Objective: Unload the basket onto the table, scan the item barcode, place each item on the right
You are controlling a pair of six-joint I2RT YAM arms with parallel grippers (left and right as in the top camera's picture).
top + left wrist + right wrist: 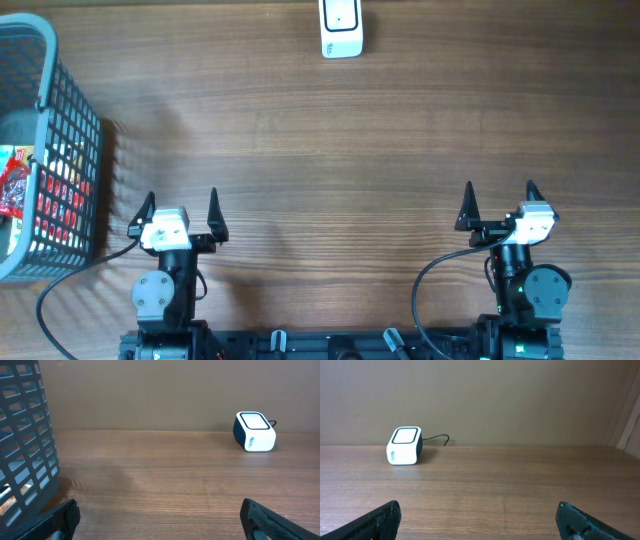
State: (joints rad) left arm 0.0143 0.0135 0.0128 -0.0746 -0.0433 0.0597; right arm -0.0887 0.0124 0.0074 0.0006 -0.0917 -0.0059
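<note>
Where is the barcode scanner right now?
In the overhead view the scanner stands at the far edge of the table, about midway across. It is well clear of the basket on the left.

The left arm (172, 268) and right arm (512, 262) match: mostly black, each with a round grey joint housing (153, 295). The left gripper (181, 195) and right gripper (500, 186) each carry two slim, pointed black fingers (213, 207) on a white block (165, 232). A thin black cable (415, 295) loops from each wrist to the black base.
</note>
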